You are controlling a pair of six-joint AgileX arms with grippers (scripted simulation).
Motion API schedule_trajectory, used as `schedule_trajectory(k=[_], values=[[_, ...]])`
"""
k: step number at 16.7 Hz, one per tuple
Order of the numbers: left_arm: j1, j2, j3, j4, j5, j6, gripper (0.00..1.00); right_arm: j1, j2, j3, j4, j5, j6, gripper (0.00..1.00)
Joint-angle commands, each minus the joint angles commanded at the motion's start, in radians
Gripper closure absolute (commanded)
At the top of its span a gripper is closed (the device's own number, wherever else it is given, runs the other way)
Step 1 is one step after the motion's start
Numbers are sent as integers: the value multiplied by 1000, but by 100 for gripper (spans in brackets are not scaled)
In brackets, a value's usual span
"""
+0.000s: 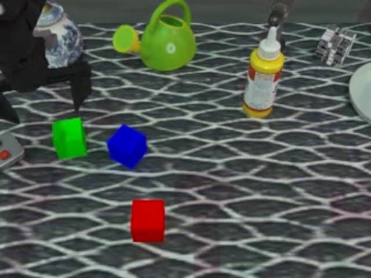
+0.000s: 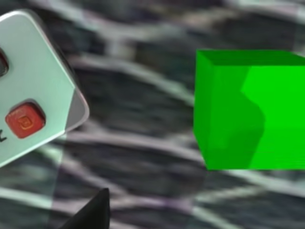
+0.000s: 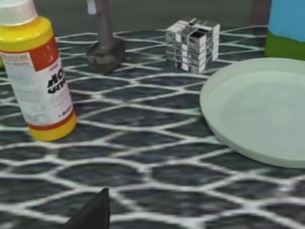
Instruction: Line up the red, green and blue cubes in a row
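The green cube [image 1: 69, 138] stands at the table's left, with the blue cube [image 1: 127, 145] just to its right, turned at an angle. Nearer the front, the red cube [image 1: 148, 220] sits alone. My left gripper [image 1: 45, 107] hovers open just behind the green cube, one dark fingertip [image 1: 80, 95] above it. In the left wrist view the green cube [image 2: 252, 109] fills one side and one fingertip [image 2: 97, 212] shows. My right gripper [image 3: 152, 223] is out of the top view. It stands open over bare table, one fingertip [image 3: 97, 212] visible.
Along the back stand a blue-and-white vase [image 1: 58, 35], a lime-green watering can [image 1: 168, 40], a yellow bottle [image 1: 264, 75], a dark hammer [image 3: 105, 47] and a puzzle cube [image 1: 335, 45]. A pale plate [image 1: 362, 90] lies at the right edge. A grey device with a red button [image 1: 7, 152] lies at the left edge.
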Motion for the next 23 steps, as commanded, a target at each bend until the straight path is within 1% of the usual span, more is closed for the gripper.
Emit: schedule_trajectory(k=[3, 5, 12, 14, 20, 23], values=[[-9, 119, 114, -64, 1, -22, 0, -63, -159, -110, 136, -28, -56, 0], [-12, 163, 156, -85, 2, -30, 0, -85, -213, -145, 188, -39, -76, 0], [-8, 178, 167, -88, 2, -32, 0, -90, -224, -153, 199, -41, -80, 0], [-11, 188, 140, -51, 2, -29, 0, -90, -224, -153, 199, -41, -80, 0], [-11, 253, -3, 164, 2, -29, 0, -90, -224, -153, 199, -41, -80, 0], [-11, 261, -19, 184, 3, -29, 0, -90, -224, -153, 199, -41, -80, 0]])
